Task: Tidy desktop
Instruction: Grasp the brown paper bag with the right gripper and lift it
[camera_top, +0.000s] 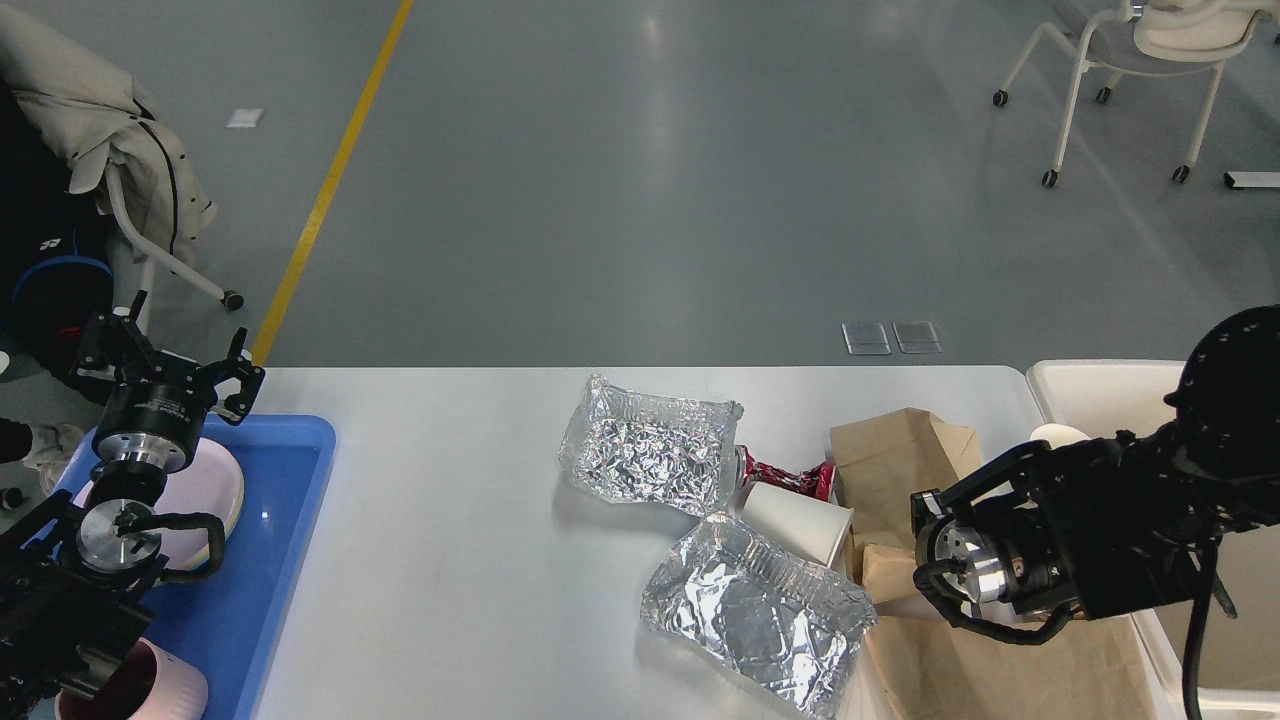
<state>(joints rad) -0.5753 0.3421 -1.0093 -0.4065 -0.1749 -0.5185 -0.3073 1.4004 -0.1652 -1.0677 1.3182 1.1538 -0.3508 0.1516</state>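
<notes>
The white desktop (480, 520) carries litter on its right half. A crumpled foil tray (650, 450) lies at the back and a second foil tray (755, 610) nearer the front. A white paper cup (795, 520) lies on its side between them, with a red wrapper (785, 475) behind it. A brown paper bag (895, 470) is buckled up beside the cup. My right gripper (925, 545) presses against the bag's right side; its fingers are dark and cannot be told apart. My left gripper (168, 362) is open and empty above the blue tray.
A blue tray (265, 560) at the left edge holds a pink plate (205, 490) and a pink cup (150, 690). A cream-white bin (1100, 390) stands past the right edge. Chairs stand on the grey floor behind.
</notes>
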